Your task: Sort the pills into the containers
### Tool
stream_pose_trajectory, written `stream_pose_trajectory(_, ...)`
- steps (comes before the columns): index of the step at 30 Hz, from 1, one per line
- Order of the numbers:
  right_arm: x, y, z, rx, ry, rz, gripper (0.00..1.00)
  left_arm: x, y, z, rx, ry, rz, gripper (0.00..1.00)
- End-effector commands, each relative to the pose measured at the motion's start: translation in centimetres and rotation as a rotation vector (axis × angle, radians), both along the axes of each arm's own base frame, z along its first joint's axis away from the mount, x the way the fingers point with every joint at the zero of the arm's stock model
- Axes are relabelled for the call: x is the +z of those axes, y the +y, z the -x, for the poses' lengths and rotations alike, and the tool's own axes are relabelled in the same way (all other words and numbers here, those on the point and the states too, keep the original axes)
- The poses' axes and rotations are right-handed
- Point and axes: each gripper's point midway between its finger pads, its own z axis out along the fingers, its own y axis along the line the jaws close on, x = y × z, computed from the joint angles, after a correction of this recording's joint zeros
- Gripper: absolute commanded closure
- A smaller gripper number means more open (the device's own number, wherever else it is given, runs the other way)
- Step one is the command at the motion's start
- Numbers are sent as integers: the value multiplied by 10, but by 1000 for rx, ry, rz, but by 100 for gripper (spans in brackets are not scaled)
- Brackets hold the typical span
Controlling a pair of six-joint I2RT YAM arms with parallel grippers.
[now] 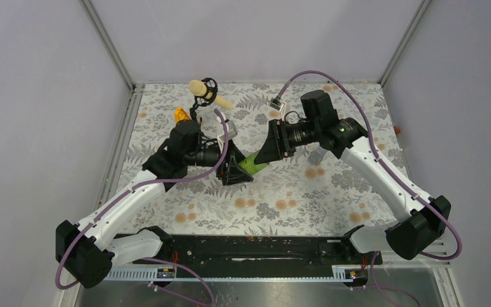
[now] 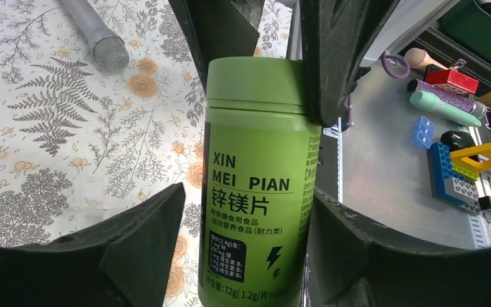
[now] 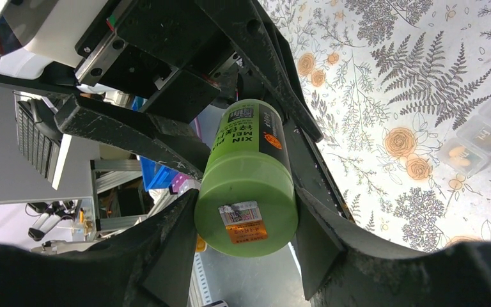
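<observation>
- Right gripper [image 3: 246, 198]: jaws partly spread, clamped on the cap end of the bottle [image 1: 253, 164], which is held in the air.
- Left gripper [image 2: 249, 190]: jaws flank the bottle body. They do not grip yet.
- Containers [image 3: 483, 137]: we see them on the mat [image 1: 262, 204], apart from both grippers.

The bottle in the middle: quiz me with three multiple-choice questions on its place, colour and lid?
1. Where is the bottle? A on the floor; B lifted between the left gripper and right gripper; C on a shelf.
2. Its colour? A red; B green; C white.
3. Its lid? A on; B off; C hanging open.
Answers: 1 B, both flank it above the mat. 2 B, body and lid are green. 3 A, the lid sits closed on top.
</observation>
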Motion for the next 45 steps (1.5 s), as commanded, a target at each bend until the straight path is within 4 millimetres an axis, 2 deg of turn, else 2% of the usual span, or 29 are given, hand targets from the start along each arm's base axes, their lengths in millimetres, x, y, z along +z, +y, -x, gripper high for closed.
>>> stream_pose_trajectory(1,22,7,3,35,-45,-64,66,19,-3,-2,-32,-69,24,35)
stream_pose_trajectory(3,22,7,1,30,-51,-64,64,19,-4,-3,-35,-70,21,48)
stream_pose_trajectory(4,21,6,0,23,-61,-61,61,20,-4,-3,-38,-72,22,58)
stream_pose_trajectory(5,21,6,-2,10,-88,-56,56,22,-5,-4,-42,-80,23,81)
stream_pose_trajectory(6,18,5,-7,-20,-118,-47,44,25,-5,-8,-24,-99,22,99)
stream_pose_trajectory(7,17,5,-15,-78,-133,-42,26,28,-5,-18,34,-110,21,100)
stream_pose_trajectory(8,17,4,-24,-147,-133,-43,18,32,-4,-26,83,-120,34,100)
stream_pose_trajectory(10,24,5,-44,-307,-117,-84,8,40,-3,-36,160,-146,73,100)
stream_pose_trajectory(13,33,5,-68,-525,-54,-188,3,51,0,-47,242,-171,127,100)
stream_pose_trajectory(16,43,4,-82,-665,-39,-257,2,59,1,-59,320,-155,151,100)
stream_pose_trajectory(19,54,4,-86,-724,-88,-248,3,63,2,-66,371,-130,171,100)
stream_pose_trajectory(22,54,6,-84,-738,-117,-231,5,66,4,-71,410,-116,195,100)
stream_pose_trajectory(23,62,8,-86,-739,-125,-266,5,66,4,-71,416,-111,199,100)
stream_pose_trajectory(27,69,12,-89,-746,-119,-283,7,67,8,-73,454,-90,211,100)
stream_pose_trajectory(32,80,23,-85,-704,-82,-348,16,67,13,-73,496,-78,237,100)
stream_pose_trajectory(36,80,29,-89,-702,-58,-351,21,66,23,-81,580,-63,234,100)
stream_pose_trajectory(40,65,34,-93,-702,-15,-257,8,62,26,-83,593,-65,185,100)
stream_pose_trajectory(43,58,42,-94,-666,4,-206,6,57,23,-81,559,-64,150,100)
stream_pose_trajectory(45,58,46,-95,-653,14,-201,8,58,20,-80,541,-69,139,100)
